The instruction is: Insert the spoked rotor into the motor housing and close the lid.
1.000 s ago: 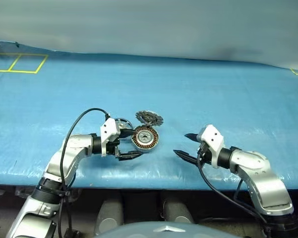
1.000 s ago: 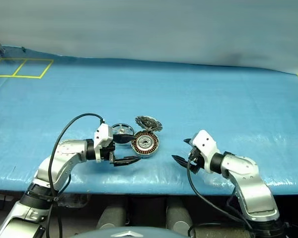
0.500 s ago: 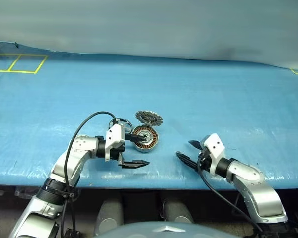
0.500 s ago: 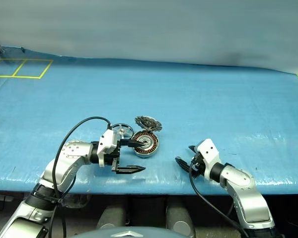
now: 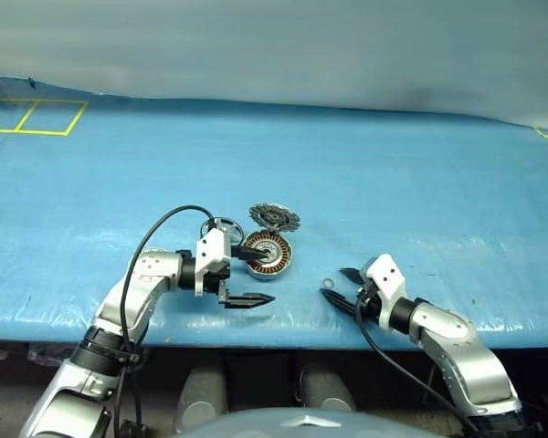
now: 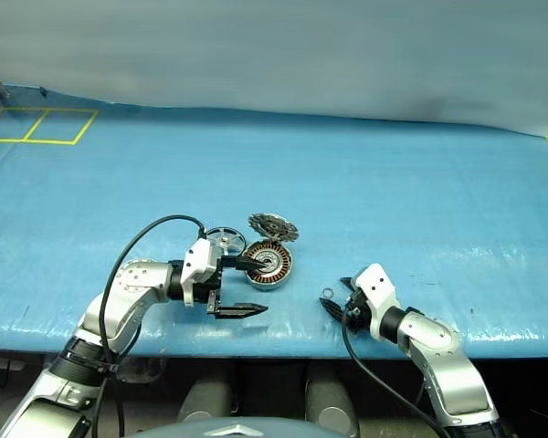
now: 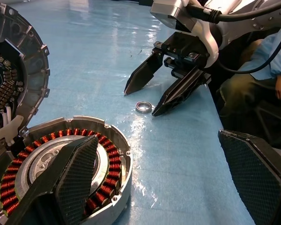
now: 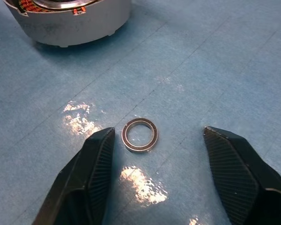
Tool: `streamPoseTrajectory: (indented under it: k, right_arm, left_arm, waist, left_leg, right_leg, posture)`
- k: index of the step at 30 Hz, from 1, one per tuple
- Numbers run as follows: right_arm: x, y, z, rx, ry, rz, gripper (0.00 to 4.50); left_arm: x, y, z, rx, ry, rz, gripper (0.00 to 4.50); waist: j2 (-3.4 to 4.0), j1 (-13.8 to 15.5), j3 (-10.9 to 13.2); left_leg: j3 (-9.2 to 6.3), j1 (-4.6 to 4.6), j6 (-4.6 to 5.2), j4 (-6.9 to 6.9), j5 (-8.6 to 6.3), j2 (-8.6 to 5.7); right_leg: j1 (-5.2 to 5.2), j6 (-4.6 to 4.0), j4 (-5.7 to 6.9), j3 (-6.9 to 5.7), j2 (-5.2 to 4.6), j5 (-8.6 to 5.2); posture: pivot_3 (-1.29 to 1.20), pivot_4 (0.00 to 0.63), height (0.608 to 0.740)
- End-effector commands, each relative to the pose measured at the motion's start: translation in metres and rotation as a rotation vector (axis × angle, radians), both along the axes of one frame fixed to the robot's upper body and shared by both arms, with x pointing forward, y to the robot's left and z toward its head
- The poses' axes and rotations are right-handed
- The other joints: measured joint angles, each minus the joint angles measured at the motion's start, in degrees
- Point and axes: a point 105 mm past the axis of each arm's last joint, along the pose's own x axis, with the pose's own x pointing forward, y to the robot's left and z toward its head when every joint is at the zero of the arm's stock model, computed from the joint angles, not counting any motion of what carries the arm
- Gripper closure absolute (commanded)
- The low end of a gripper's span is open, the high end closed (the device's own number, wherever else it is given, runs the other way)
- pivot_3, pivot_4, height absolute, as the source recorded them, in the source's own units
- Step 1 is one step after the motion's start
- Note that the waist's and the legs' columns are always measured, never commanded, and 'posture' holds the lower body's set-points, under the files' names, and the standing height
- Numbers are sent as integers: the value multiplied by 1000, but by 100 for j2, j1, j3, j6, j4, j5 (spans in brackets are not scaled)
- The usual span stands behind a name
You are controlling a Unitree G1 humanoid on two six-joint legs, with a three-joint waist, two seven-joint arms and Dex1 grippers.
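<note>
Motor housing [image 5: 267,254] under upper finger of open left pincer [image 5: 249,276].

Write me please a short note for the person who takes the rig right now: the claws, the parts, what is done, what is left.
Left claw: open, holds nothing, one finger over the motor housing.
Right claw: open, low over the blue table, a small metal ring lying between its fingers, not gripped.
Parts: the housing sits on the table with its copper windings open to view. The lid is just behind it, tilted. The spoked rotor lies behind the left claw, beside the housing.
Done: nothing is put together.
Left: put the rotor into the housing, then close the lid.
</note>
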Motion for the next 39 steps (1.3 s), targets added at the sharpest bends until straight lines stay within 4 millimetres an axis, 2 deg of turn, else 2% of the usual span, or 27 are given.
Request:
streamPoseTrajectory:
  k: [1,3,7,12,15,20,23,28,33,39]
  right_arm:
    - [-1,-2,-2,-26,-5,2,2379]
    - [-1,-1,-2,-18,-2,2,2379]
    - [0,-1,-1,-23,-8,0,3258]
    - [2,1,1,-9,-12,5,3258]
    - [5,1,3,-8,-21,1,3672]
    - [10,9,19,46,-60,25,3678]
    - [11,27,39,112,-98,108,3678]
    - [13,50,57,141,-133,233,3678]
    - [21,67,62,123,-155,306,3678]
    - [37,81,59,96,-159,343,3678]
  left_arm:
    - [3,-2,3,-1,-35,0,0]
    - [3,-1,3,1,-38,5,0]
    - [4,-1,4,-1,-41,9,0]
    - [4,-1,4,-5,-40,13,0]
    - [5,1,5,-11,-36,27,0]
    - [7,9,5,-8,-37,70,0]
    - [8,16,7,-19,-40,107,0]
    - [10,21,11,-43,-60,131,0]
    - [12,27,8,-32,-72,166,0]
    - [19,31,17,-63,-136,233,0]
  waist:
    - [0,0,0]
    - [0,0,0]
    - [0,1,0]
    - [0,-3,0]
    - [0,-4,0]
    - [0,-5,0]
    - [1,-26,1]
    - [0,-25,0]
    - [0,-20,1]
    - [0,-28,0]
  left_leg:
    - [0,0,0,0,0,0]
    - [0,0,0,0,0,0]
    - [0,1,0,1,0,0]
    - [0,1,0,1,0,0]
    - [0,1,0,1,0,0]
    - [0,0,0,1,0,0]
    - [0,0,0,0,0,1]
    - [-1,-1,0,0,0,1]
    - [-1,-2,0,-1,0,0]
    - [-1,-1,1,1,0,1]
  right_leg:
    - [0,0,0,0,0,0]
    - [0,0,0,0,0,0]
    - [2,0,0,0,0,0]
    - [2,0,0,0,0,0]
    - [2,0,0,0,0,0]
    - [1,0,0,1,0,0]
    - [-1,0,1,1,1,0]
    - [0,0,0,-1,1,0]
    - [-1,0,-1,-1,1,1]
    - [0,1,2,-1,2,2]
  posture:
    - [0,150,740]
    - [0,150,740]
    - [0,150,740]
    - [0,150,740]
    - [0,150,740]
    - [0,150,740]
    - [0,150,740]
    - [0,150,740]
    - [0,150,740]
    - [0,150,740]
